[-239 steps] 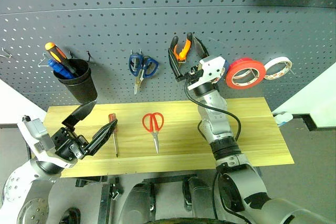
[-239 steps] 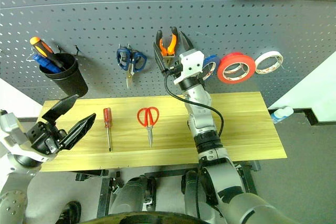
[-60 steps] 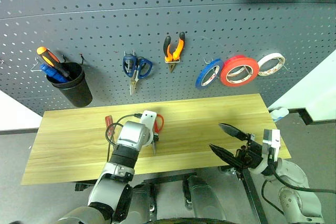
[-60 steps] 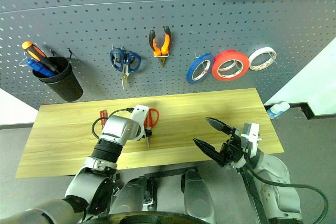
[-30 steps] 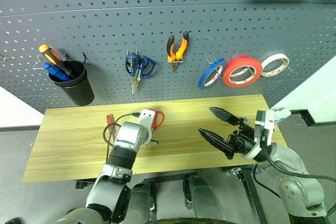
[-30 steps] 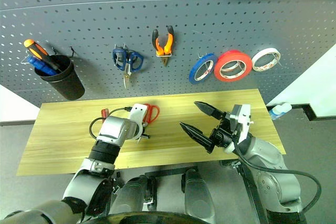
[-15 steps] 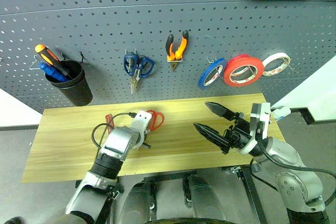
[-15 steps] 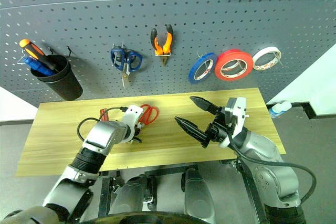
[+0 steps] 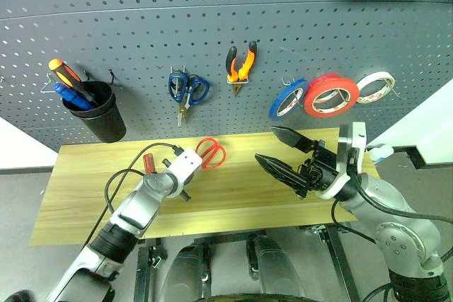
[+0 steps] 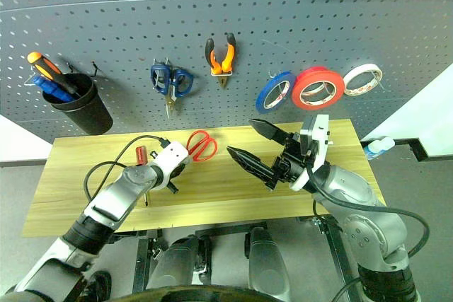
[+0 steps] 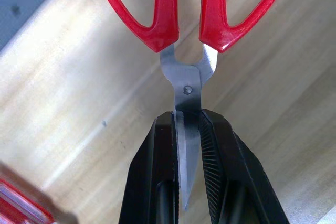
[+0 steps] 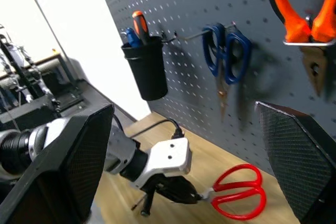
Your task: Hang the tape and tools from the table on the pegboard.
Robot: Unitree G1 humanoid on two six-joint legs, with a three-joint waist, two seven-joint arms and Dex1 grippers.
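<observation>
My left end effector point(image 11: 187, 145) was clamped on the blades of the red-handled scissors point(image 9: 210, 153), gripping just below the pivot screw, with the handle loops sticking out ahead of the fingers and lifted just above the tabletop point(image 9: 233, 192), in front of the pegboard point(image 9: 212, 40). My right end effector point(image 9: 282, 151) hung with its fingers wide apart and nothing between them, over the tabletop and to the right of the scissors. To hang them well, I judged I needed to present one red loop squarely to a free hook on the pegboard, perhaps between the black cup and the blue-handled scissors point(image 9: 185, 90), and let go only once the loop sat over the hook. With so narrow a grip on smooth blades, they could swivel, so I meant to move slowly. The red-handled screwdriver point(image 9: 149, 161) lay on the tabletop left of the scissors; the red tape point(image 9: 330, 94) hung on the pegboard up to the right.
</observation>
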